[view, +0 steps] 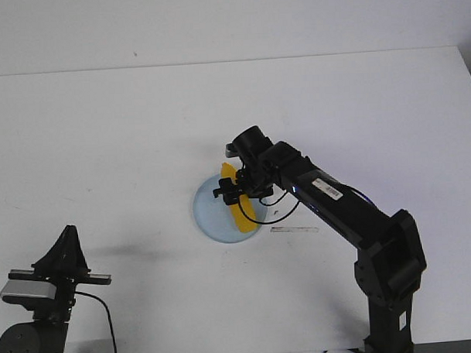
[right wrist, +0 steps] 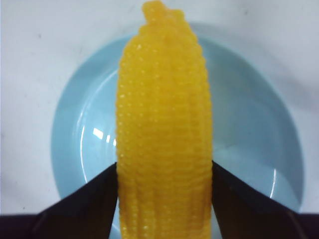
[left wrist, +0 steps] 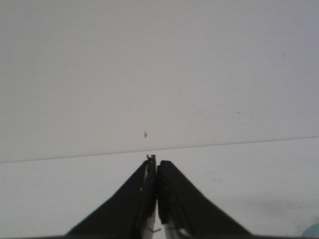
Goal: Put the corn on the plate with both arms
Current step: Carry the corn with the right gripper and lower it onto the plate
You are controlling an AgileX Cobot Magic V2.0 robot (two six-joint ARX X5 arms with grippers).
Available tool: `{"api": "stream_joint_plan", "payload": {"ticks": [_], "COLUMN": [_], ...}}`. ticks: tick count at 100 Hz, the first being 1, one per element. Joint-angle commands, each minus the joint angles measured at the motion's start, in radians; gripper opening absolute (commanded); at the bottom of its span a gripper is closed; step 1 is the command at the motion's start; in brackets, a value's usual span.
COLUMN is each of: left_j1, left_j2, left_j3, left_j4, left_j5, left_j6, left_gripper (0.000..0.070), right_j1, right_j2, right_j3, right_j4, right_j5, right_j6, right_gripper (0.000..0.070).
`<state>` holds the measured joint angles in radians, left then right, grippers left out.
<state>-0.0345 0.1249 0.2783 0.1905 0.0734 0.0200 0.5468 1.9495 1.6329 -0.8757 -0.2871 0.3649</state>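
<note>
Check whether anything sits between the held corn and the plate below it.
Nothing visible does. The right gripper holds the corn between its fingers directly over the pale blue plate, whose visible surface is bare. The thin strip lies on the table beside the plate, out of the way.

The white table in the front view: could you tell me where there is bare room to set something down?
The white table is bare between the round pale-blue plastic plate and the parked left hand, and along its far edge. It is crowded at the plate, where the right hand grips the bright-yellow toy corn cob.
</note>
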Motion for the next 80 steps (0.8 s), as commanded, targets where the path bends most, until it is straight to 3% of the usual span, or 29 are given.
{"api": "stream_joint_plan", "payload": {"ticks": [1, 10, 36, 52, 80], "left_j1": [0.002, 0.002, 0.002, 0.002, 0.002], "left_j2": [-0.002, -0.002, -0.002, -0.002, -0.002], "left_j3": [0.008, 0.008, 0.008, 0.008, 0.008], "left_j4": [0.013, 0.013, 0.013, 0.013, 0.013], "left_j5": [-0.003, -0.003, -0.003, -0.003, -0.003], "left_j6": [0.013, 0.013, 0.013, 0.013, 0.013], "left_gripper": [0.0002, 0.0002, 0.0002, 0.0002, 0.0002], "right_j1": [0.011, 0.021, 0.037, 0.036, 0.032], "right_j2": [0.036, 0.05, 0.055, 0.009, -0.1], "right_j3": [0.018, 0.018, 0.018, 0.018, 0.017], "right_j4": [0.002, 0.0, 0.017, 0.04, 0.086], "right_j5": [0.0, 0.0, 0.007, 0.041, 0.177], "right_j6": [0.011, 0.011, 0.013, 0.02, -0.041], "right_gripper": [0.0365, 0.0421, 0.0431, 0.0563, 0.0546]}}
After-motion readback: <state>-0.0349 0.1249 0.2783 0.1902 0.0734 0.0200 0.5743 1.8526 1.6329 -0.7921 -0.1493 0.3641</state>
